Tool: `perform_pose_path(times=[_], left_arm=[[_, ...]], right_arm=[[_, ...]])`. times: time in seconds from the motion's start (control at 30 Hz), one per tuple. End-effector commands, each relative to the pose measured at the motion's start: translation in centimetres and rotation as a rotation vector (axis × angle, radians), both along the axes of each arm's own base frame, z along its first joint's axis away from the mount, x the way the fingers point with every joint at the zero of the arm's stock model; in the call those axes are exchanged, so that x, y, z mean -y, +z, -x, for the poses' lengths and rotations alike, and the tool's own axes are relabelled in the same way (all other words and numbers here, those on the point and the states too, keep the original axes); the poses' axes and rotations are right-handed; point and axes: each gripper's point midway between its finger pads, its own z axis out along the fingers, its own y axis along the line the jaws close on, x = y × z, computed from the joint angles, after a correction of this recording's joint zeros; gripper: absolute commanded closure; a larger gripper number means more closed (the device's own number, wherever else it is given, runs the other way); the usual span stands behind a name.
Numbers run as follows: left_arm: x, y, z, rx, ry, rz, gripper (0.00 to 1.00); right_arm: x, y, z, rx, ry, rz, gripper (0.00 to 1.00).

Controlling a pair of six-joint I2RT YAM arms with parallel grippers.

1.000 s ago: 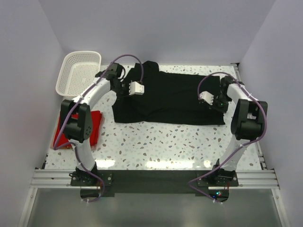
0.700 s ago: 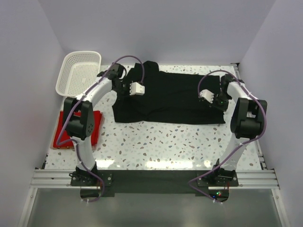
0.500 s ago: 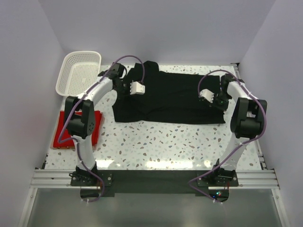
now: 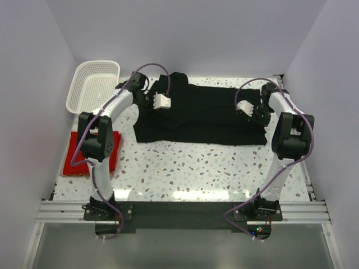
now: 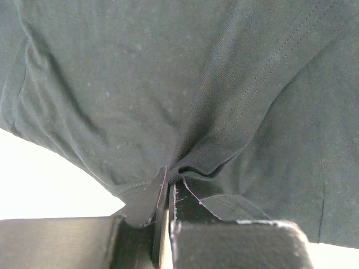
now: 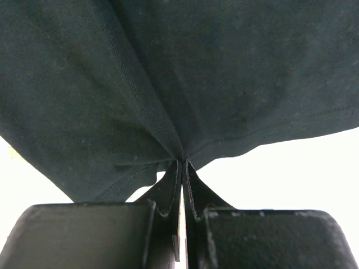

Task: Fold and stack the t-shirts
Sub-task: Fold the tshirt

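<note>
Both hands shifted back; left hand (image 5: 168, 188), right hand (image 6: 183, 168) each clamped tight on black shirt (image 4: 207, 115) fold, over counter (image 4: 185, 168).

Apparently two t-shirts (image 4: 207, 112) (image 4: 71, 161), one basket (image 4: 95, 87)

Basket (image 4: 94, 85): white plastic lattice, far left corner of table.
Table (image 4: 190, 168): white speckled top.
Rail (image 4: 61, 212): metal, along near edge.

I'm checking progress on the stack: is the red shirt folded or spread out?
Folded: the red shirt lies as a compact rectangle, no sleeves showing, though an arm hides part of it.
</note>
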Motion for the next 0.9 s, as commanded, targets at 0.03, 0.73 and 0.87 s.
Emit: perform_pose_path(times=[0.03, 0.73, 0.87], left_arm=[[-0.2, 1.5, -1.8, 0.073, -0.005, 0.004, 1.0], [-0.5, 1.1, -2.4, 0.083, 0.006, -0.011, 1.0], [-0.5, 1.1, -2.9, 0.092, 0.023, -0.012, 1.0]], right_arm=[[0.9, 0.8, -0.7, 0.011, -0.028, 0.024, 1.0], [1.5, 1.2, -2.6, 0.055, -0.051, 0.053, 1.0], [1.5, 1.2, -3.0, 0.065, -0.052, 0.058, 1.0]])
